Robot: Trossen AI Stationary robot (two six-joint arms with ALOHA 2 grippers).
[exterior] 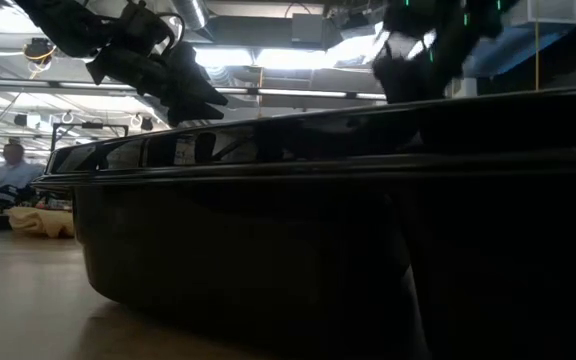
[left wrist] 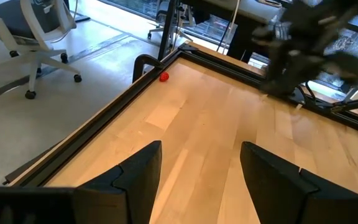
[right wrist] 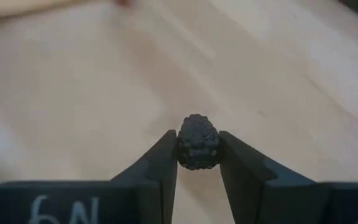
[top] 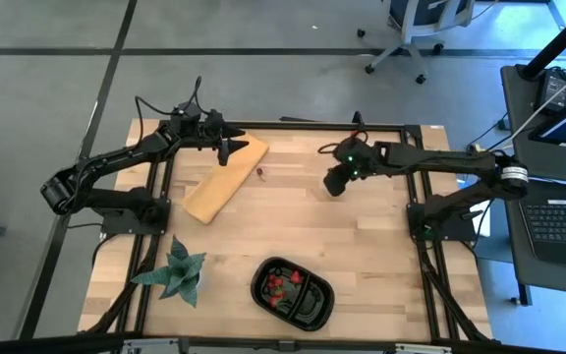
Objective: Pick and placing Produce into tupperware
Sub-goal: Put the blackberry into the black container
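above the table's far middle, the right gripper (right wrist: 197, 163) pinches a dark berry (right wrist: 197, 142); left gripper (left wrist: 201, 171) gapes over the tan cloth (top: 224, 179).

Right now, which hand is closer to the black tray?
Right. The right hand, shut on a dark berry, is above mid-table, up from the tray. The left hand is open over the tan cloth, farther off.

Black bumpy berry (right wrist: 197, 142), glossy black tray (top: 293, 292), red strawberries (top: 278, 283).
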